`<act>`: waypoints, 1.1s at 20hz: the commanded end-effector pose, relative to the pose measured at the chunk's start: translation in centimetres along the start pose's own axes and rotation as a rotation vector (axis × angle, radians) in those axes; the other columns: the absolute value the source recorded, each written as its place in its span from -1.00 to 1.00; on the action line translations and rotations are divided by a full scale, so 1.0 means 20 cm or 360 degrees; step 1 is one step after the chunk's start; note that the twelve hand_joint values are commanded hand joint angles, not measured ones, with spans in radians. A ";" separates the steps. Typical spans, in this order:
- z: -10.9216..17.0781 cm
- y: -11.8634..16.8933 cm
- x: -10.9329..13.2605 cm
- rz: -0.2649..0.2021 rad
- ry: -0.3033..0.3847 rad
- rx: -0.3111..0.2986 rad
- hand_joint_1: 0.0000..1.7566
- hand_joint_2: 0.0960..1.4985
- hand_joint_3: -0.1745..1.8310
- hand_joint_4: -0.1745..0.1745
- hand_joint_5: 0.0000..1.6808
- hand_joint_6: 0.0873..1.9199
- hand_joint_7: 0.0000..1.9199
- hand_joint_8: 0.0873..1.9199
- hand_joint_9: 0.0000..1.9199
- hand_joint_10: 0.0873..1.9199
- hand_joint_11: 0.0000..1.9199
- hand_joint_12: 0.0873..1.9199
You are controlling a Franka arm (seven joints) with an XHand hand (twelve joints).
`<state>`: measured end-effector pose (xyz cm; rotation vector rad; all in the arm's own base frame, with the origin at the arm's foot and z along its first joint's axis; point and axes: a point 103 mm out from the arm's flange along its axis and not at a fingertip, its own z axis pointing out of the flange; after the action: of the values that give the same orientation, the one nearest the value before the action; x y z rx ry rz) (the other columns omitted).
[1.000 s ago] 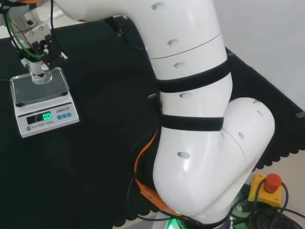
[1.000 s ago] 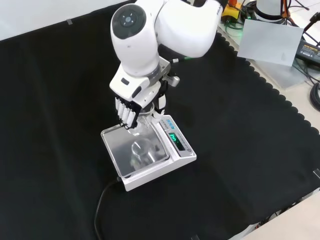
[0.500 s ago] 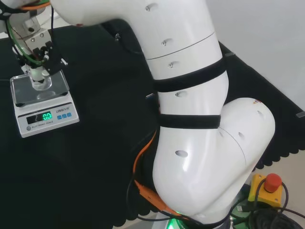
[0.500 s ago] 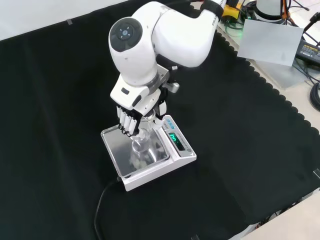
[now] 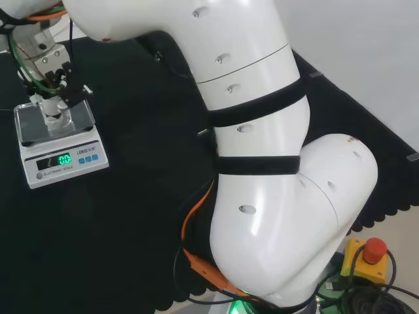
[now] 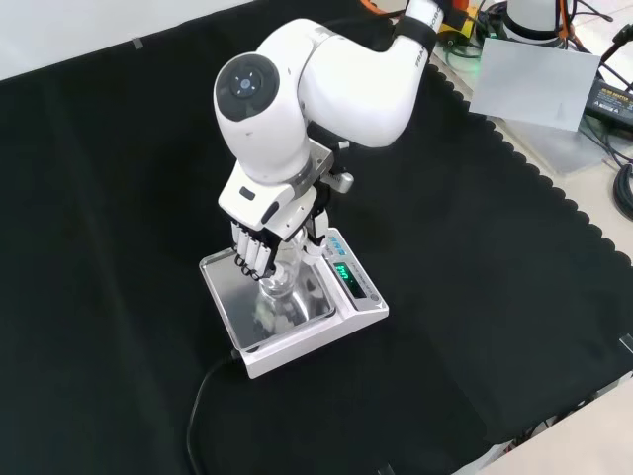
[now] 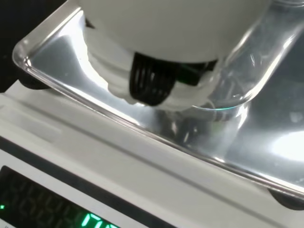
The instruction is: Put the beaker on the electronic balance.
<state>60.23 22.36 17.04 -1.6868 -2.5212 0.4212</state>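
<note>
Front view: the hand (image 6: 259, 249) has its fingers curled round the clear beaker (image 6: 278, 280), held upright over the balance (image 6: 352, 315) pan, at or just above it. Glass or plastic, probably light, slick and breakable, so its side wall is the place to grip. Bare cloth (image 6: 119, 198) surrounds the balance; nothing blocks it.

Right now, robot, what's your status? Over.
Robot hand curled round the beaker. Beaker low over the balance pan, contact unclear. Nothing else on pan.

Glossy white arm links (image 5: 262, 196) with black bands, orange cable, round grey cap, black-and-white robot hand (image 6: 259, 247).
</note>
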 end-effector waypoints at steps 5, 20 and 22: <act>0.02 0.02 0.01 -0.0009 0.0002 0.0021 0.74 -0.29 -0.19 -0.66 -0.06 0.15 0.04 -0.08 0.26 -0.22 0.25 -0.20; -0.01 0.00 -0.01 -0.0084 -0.0050 0.0099 -0.06 -0.48 -0.47 0.06 -0.97 -0.99 -0.92 -0.42 -0.85 -0.18 -0.98 -0.01; -0.02 -0.01 -0.01 -0.0096 -0.0041 0.0120 -0.20 -0.42 -0.59 0.11 -0.99 -1.00 -0.98 -0.78 -0.96 -0.37 -1.00 -0.52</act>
<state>60.39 22.26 17.25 -1.6197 -2.5335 0.4989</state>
